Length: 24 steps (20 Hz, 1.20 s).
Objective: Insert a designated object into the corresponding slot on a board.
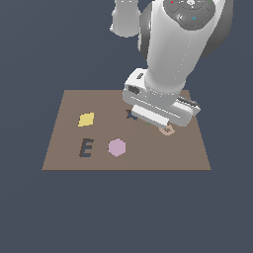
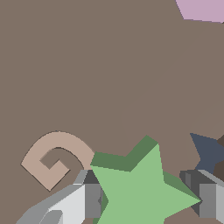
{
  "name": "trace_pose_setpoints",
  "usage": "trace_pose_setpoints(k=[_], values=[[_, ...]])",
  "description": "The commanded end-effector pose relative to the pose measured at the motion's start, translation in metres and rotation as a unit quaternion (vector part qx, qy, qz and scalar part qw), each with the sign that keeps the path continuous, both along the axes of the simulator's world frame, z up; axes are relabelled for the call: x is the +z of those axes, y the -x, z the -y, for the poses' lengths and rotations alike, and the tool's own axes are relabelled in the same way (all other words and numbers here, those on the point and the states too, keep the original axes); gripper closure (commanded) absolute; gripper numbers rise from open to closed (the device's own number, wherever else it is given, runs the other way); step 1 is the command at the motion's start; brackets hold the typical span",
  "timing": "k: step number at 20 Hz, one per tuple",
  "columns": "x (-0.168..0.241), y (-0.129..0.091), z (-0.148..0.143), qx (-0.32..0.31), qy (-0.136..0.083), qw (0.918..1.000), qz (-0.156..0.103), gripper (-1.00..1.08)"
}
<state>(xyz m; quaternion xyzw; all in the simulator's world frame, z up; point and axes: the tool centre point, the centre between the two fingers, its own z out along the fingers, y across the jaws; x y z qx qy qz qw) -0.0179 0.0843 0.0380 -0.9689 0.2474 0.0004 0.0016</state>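
Your bright green five-pointed star piece (image 2: 140, 192) sits right between the two fingers of the hand (image 2: 146, 201). One grey finger (image 2: 89, 199) touches one side of the star and the other finger (image 2: 205, 197) is at a point on the far side. So the hand looks closed on the star, open only as wide as the star itself. I cannot tell if the star is off the flat brown board (image 2: 109, 65) or resting on it.

The dark navy star-shaped slot (image 2: 209, 152) is just beside the hand, past the second finger. Only a corner of it shows at the wrist, and in the exterior view the hand (image 1: 160, 111) hides only part of the slot (image 1: 130, 115).

Here is what could go wrong. One finger seems to press on a thin point, so the star could twist or slip when you move. If the star's points do not line up with the slot's points, it will sit on top and not drop in. The move is very short, so a big push could carry you past the slot.

The tan curly G-shaped piece (image 2: 54, 158) lies close to the first finger, on the side away from the slot. Swing that way and you may knock it. The pink hexagon piece (image 2: 202, 9), the yellow diamond piece (image 1: 86, 119) and the dark letter E recess (image 1: 86, 147) are well away from the hand.
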Motion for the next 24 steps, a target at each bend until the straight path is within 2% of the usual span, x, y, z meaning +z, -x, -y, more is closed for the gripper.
trace_pose_setpoints(k=[1,5,10,13,18,24], values=[[0.000,-0.002,0.006,-0.060,0.000,0.9982,0.000,1.08],[0.001,-0.002,0.016,-0.152,0.000,0.9884,0.000,1.08],[0.001,0.000,0.028,-0.266,-0.001,0.9640,0.000,1.08],[0.002,0.002,0.035,-0.332,-0.001,0.9432,-0.001,1.08],[0.002,0.008,0.045,-0.432,-0.001,0.9019,-0.001,1.08],[0.002,0.016,0.052,-0.521,-0.001,0.8535,-0.001,1.08]])
